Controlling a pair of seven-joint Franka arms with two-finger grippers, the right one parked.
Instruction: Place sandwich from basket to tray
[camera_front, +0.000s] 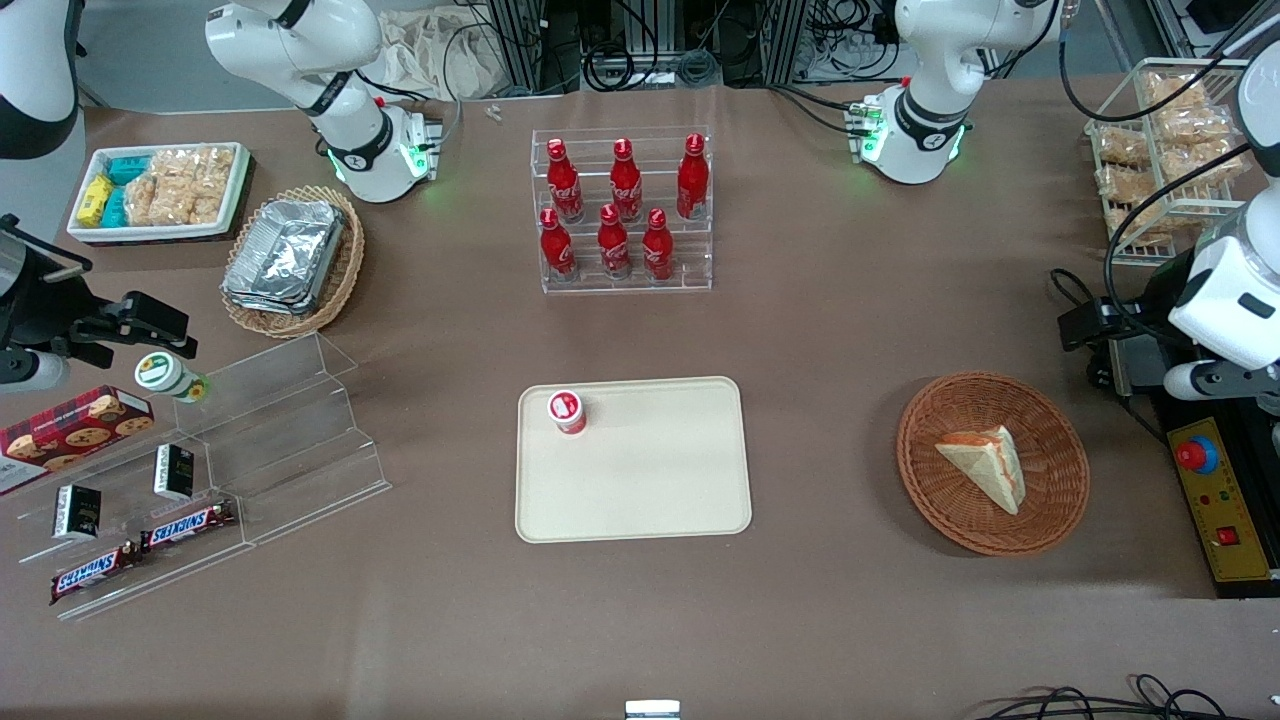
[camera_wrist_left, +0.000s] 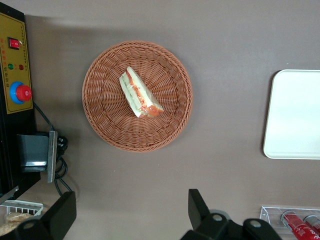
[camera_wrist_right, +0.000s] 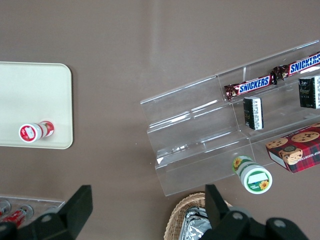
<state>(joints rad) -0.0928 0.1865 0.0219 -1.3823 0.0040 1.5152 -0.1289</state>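
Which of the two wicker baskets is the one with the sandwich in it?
The round reddish-brown basket under the gripper, holding the sandwich. The tan oval basket holds foil containers.

The tray (camera_wrist_left: 295, 115) (wrist view) and the gripper (camera_wrist_left: 130, 212) are cut off.

light: bright, even, from overhead | shadows: soft and short, under the basket (camera_wrist_left: 137, 96) and tray (camera_front: 633, 460) | glare: highlights on foil containers (camera_front: 285, 253) and clear acrylic shelf (camera_front: 290, 420) | focus: sharp | gripper (camera_wrist_left: 131, 216): dark, near lens, slightly soft
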